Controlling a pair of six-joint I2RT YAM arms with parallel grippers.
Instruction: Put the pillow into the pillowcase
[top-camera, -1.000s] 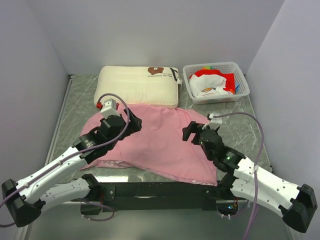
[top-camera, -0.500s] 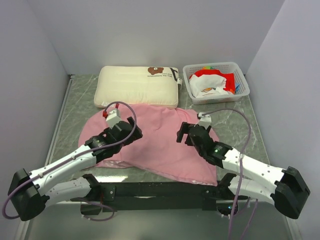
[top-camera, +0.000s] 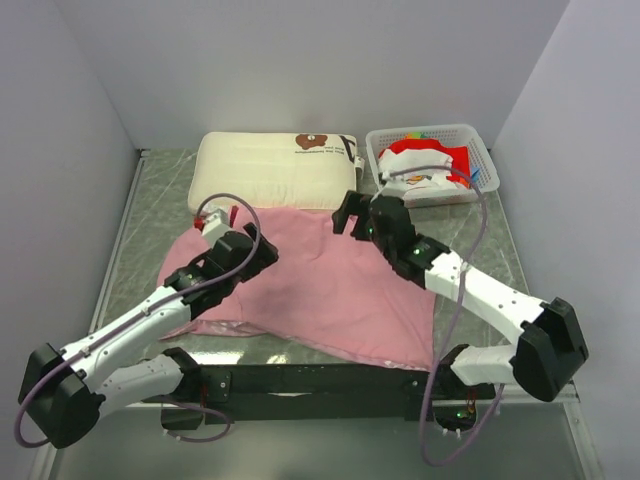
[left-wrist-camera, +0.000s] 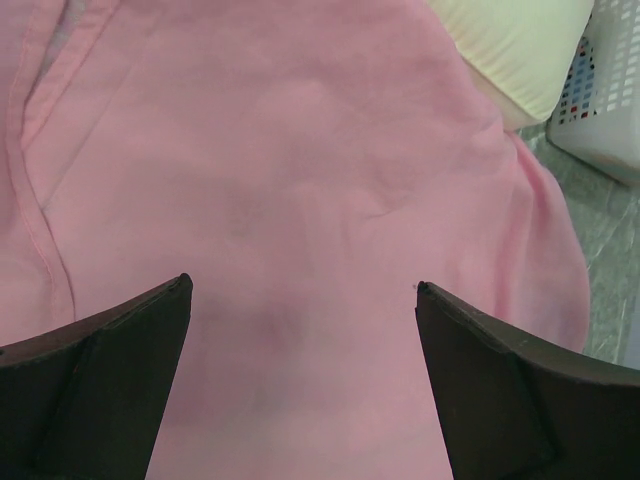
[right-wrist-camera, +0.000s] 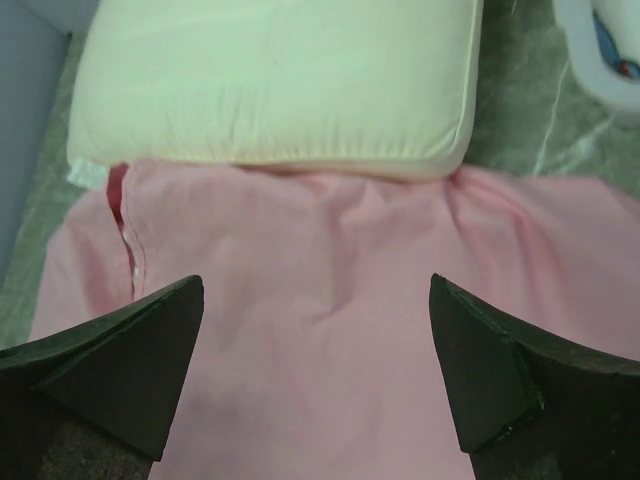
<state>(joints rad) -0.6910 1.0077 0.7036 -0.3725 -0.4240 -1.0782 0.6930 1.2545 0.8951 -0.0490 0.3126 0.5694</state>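
The left gripper (top-camera: 262, 252), fingers spread wide with nothing between them, hovers over the left half of the pillowcase (top-camera: 320, 285), which lies flat and rumpled across the middle of the table (top-camera: 150, 200). The right gripper (top-camera: 345, 215), also wide open and empty, reaches farther out, above the pillowcase's far edge, just short of the pillow (top-camera: 275, 170). Neither gripper touches the fabric.

The pillow lies outside the pillowcase at the far side of the table, its long side running left to right and its bear mark (top-camera: 313, 141) near the far edge, toward the right end. The pillowcase's far edge meets the pillow's near edge, and its near right corner reaches the near edge of the table.

From the left wrist, the left gripper (left-wrist-camera: 302, 285) frames plain pink pillowcase (left-wrist-camera: 300, 170), with a hem (left-wrist-camera: 35, 200) running down the left side and a corner of the pillow (left-wrist-camera: 520, 50) at upper right. From the right wrist, the right gripper (right-wrist-camera: 315, 282) frames the seam where pillowcase (right-wrist-camera: 330, 330) meets pillow (right-wrist-camera: 270, 80).

A white basket (top-camera: 430, 132) holding white and red cloth (top-camera: 425, 165) stands just beside the pillow's right end.
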